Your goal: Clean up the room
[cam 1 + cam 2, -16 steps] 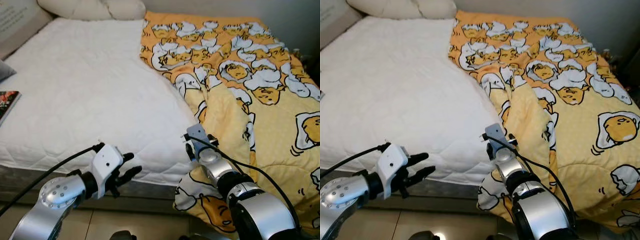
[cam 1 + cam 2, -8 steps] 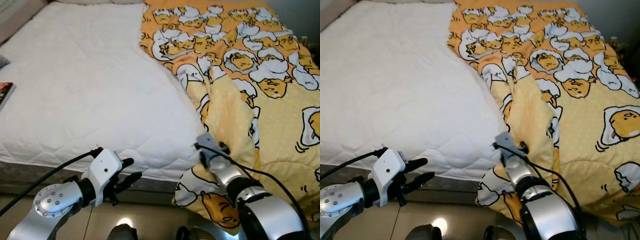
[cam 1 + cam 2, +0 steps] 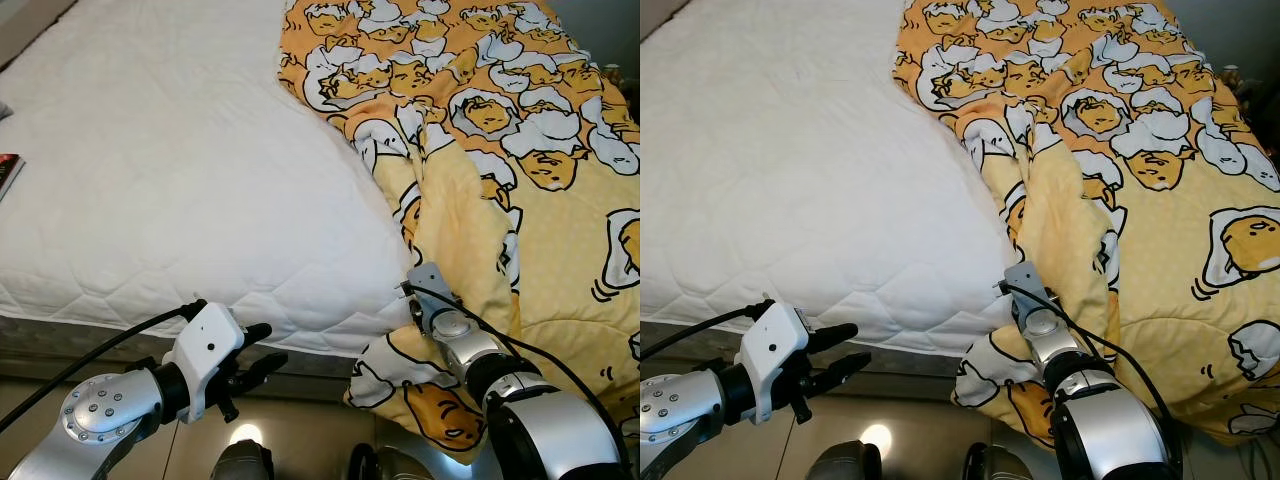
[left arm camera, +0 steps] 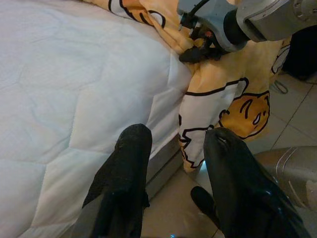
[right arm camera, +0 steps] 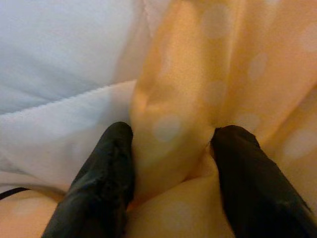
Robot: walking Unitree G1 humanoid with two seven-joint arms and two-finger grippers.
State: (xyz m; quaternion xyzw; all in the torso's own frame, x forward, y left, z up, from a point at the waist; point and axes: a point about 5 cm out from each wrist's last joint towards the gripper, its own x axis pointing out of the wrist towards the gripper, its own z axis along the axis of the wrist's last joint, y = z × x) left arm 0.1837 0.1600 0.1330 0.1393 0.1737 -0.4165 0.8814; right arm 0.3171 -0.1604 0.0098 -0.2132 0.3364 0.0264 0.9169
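- Since a second ago: head camera tipped down and nearer, so pillows at the head of the bed gone from sight; right gripper (image 5: 171,183) carried lower along the blanket's folded edge, toward the foot edge of the mattress; left gripper (image 3: 255,358) almost still, just below the mattress's foot edge.
- Yellow blanket (image 3: 520,150) with a cartoon egg print: spread over the right half of the bed, inner edge bunched into a long fold running down toward the foot, lower corner (image 3: 990,375) spilling over the foot edge and hanging toward the floor.
- Right gripper: at that fold near the foot edge, black fingers (image 5: 101,173) set apart on either side of a ridge of yellow cloth, cloth pressed between them and touching both; grey wrist and cable seen above the hanging corner.
- Left gripper: out in front of the mattress's foot edge, well left of the blanket, fingers (image 4: 126,168) spread with nothing between them, above the tiled floor (image 4: 163,208).
- White quilted mattress (image 3: 170,170): bare on the left half.
- Dark-covered book (image 3: 6,172): lying at the mattress's far left edge, mostly cut off.
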